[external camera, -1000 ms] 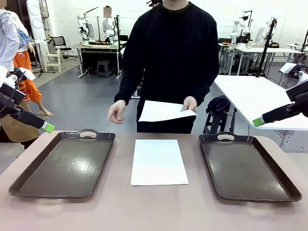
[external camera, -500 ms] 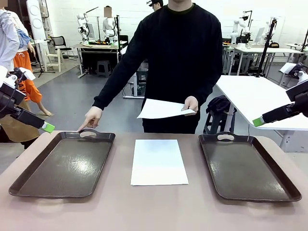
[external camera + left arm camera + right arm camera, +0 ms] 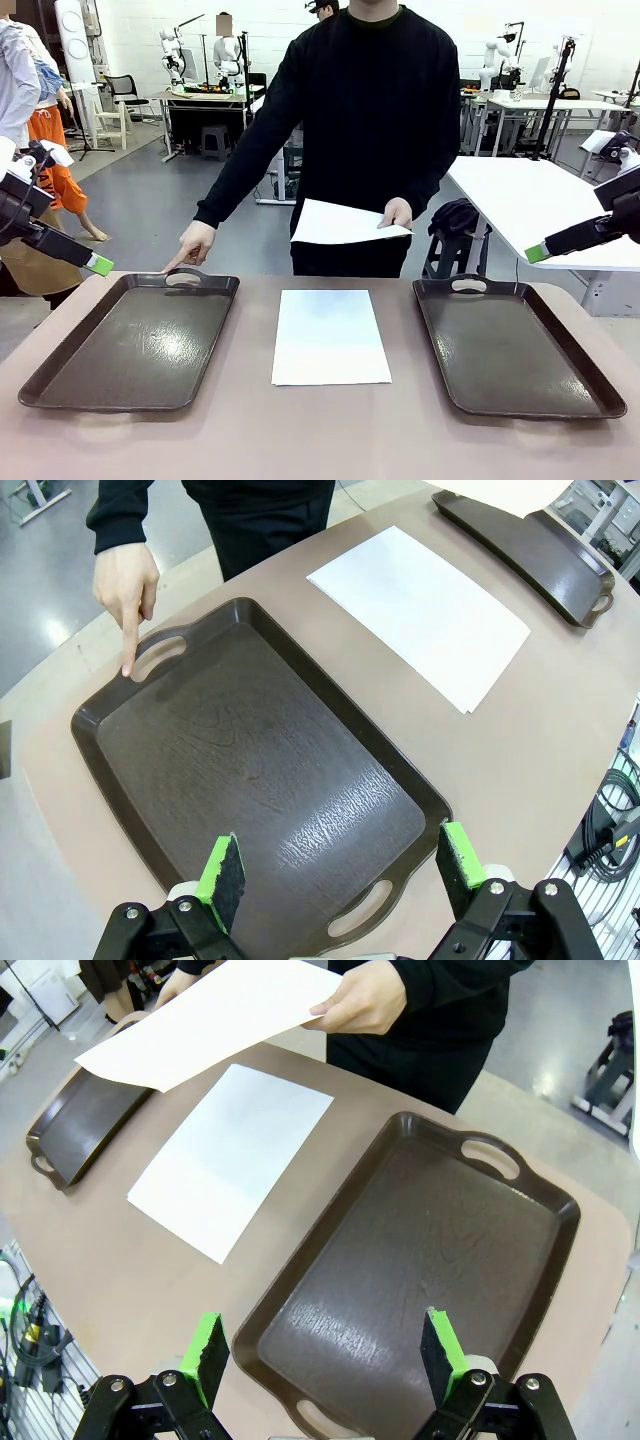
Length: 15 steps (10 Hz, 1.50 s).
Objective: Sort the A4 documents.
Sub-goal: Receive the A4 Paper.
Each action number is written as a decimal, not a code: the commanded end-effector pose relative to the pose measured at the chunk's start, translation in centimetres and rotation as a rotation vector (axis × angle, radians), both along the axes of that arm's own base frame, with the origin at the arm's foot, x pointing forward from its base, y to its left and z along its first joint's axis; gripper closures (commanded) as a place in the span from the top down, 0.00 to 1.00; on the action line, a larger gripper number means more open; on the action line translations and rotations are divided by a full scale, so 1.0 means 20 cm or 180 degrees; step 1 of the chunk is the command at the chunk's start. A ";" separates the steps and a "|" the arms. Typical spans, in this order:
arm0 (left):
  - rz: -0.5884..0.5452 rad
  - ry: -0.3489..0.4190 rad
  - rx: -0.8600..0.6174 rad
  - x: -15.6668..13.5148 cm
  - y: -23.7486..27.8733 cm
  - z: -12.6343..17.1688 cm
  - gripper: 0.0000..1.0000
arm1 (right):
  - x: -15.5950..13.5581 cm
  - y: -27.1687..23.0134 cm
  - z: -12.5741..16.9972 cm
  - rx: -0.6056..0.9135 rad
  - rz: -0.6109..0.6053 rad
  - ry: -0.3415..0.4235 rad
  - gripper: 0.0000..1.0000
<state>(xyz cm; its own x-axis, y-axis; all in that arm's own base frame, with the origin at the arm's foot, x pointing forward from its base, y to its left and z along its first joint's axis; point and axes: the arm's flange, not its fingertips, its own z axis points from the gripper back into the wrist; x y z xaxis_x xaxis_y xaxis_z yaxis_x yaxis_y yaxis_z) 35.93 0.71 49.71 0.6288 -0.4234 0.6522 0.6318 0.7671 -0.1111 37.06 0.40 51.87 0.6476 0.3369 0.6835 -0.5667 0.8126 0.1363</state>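
A person's finger (image 3: 172,266) points at the left tray (image 3: 140,345); both robot hands hang open.
The left hand (image 3: 342,865) and right hand (image 3: 322,1352) hover raised off the sides of the surface (image 3: 320,430), fingers spread, holding nothing. One A4 document (image 3: 331,336) lies flat between that tray and the right tray (image 3: 515,350), edges clear. The person's other hand (image 3: 396,214) holds another sheet (image 3: 340,225) beyond the far edge.

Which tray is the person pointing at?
The left tray: the person's hand points at its far handle. Nobody points at the right tray.

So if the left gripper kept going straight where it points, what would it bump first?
Probably the left dark brown tray: the left gripper, open, looks down onto its bare floor. Depth is hard to judge.
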 end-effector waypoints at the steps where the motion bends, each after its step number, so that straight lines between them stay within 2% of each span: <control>1: -0.0037 -0.0006 -0.0024 0.01 0.01 -0.01 1.00 | 0.00 0.00 0.00 0.0043 0.0029 0.0006 1.00; 6: 0.0000 0.0000 0.0000 0.00 0.00 0.00 1.00 | 0.00 0.00 0.00 0.0043 0.0029 0.0006 1.00; 8: 0.0215 0.0382 -0.0061 0.14 -0.09 -0.15 1.00 | 0.00 0.00 0.00 0.0043 0.0029 0.0006 1.00; 10: 0.0400 0.0681 -0.0190 0.26 -0.18 -0.22 1.00 | 0.00 0.00 0.00 0.0043 0.0029 0.0006 1.00; 13: 0.0667 0.1180 -0.0696 0.47 -0.32 -0.32 1.00 | 0.00 0.00 0.00 0.0043 0.0029 0.0006 1.00; 15: 0.0879 0.1712 -0.1072 0.60 -0.42 -0.43 1.00 | 0.00 0.00 0.00 0.0043 0.0029 0.0006 1.00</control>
